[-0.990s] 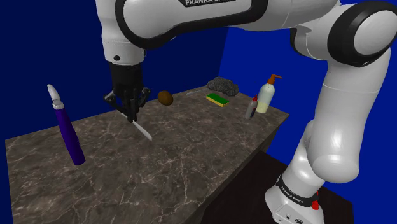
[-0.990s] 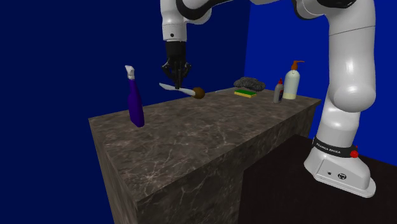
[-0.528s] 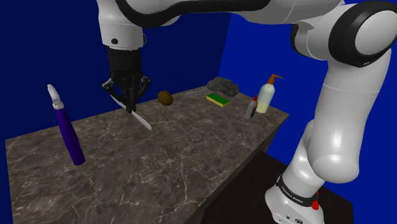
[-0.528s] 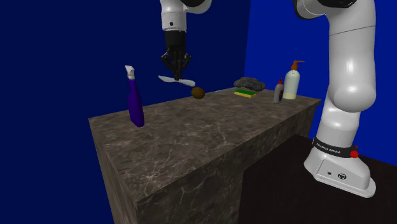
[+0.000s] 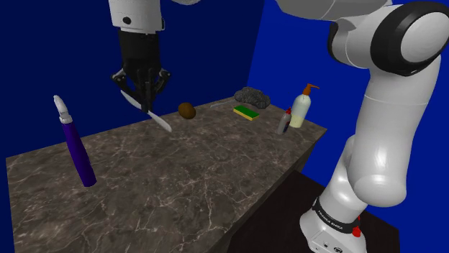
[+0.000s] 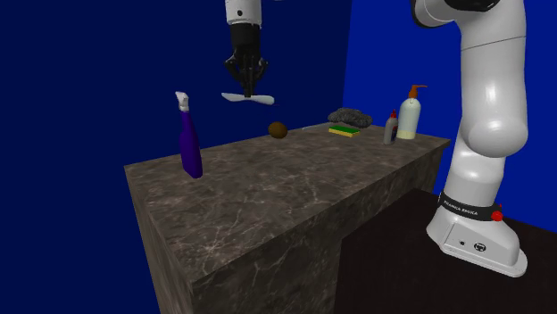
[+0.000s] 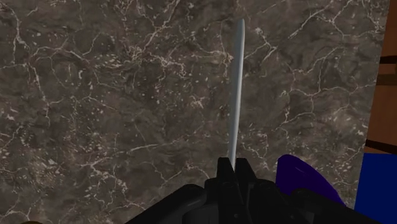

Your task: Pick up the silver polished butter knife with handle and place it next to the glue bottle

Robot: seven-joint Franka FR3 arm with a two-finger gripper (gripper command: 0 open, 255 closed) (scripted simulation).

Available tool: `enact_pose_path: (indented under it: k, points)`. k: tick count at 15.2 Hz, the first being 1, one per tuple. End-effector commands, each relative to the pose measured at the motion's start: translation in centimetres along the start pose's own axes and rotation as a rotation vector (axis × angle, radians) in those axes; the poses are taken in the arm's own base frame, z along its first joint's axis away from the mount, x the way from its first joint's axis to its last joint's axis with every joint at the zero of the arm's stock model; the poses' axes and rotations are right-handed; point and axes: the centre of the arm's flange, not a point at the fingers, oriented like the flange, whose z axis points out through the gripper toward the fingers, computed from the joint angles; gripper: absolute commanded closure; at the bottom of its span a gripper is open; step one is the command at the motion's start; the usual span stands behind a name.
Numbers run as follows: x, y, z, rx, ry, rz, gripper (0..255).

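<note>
Lifted higher off the table [image 5: 187, 180], the butter knife [image 5: 160, 122] is being clasped by the pincer [image 5: 147, 106], blade slanting toward four o'clock in the shoulder view.

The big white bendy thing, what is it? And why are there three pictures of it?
It is a robot arm, white with dark joints, standing beside a dark marbled counter. At its end is a black gripper with two fingers, like a pinching hand. The three pictures show one moment from three cameras: one beside the robot's stand, one from another side, and one on the hand itself, looking along the fingers. The fingers are shut on a pale butter knife, holding it in the air above the counter. On the counter are a purple bottle, a brown round thing, a green and yellow sponge, a grey lump, a small glue bottle and a white pump bottle. The knife is to go beside the glue bottle.
</note>
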Motion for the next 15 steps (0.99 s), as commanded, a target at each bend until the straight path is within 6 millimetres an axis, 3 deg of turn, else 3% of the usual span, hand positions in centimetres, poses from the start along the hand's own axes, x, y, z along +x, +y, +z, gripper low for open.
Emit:
enact_pose_path:
  k: [1, 15]
  points:
    - [0.1, 0.0, -0.9, 0.000, 0.000, 0.000, 255]
    - [-2.8, 18.2, -0.8, 0.000, 0.000, 0.000, 255]
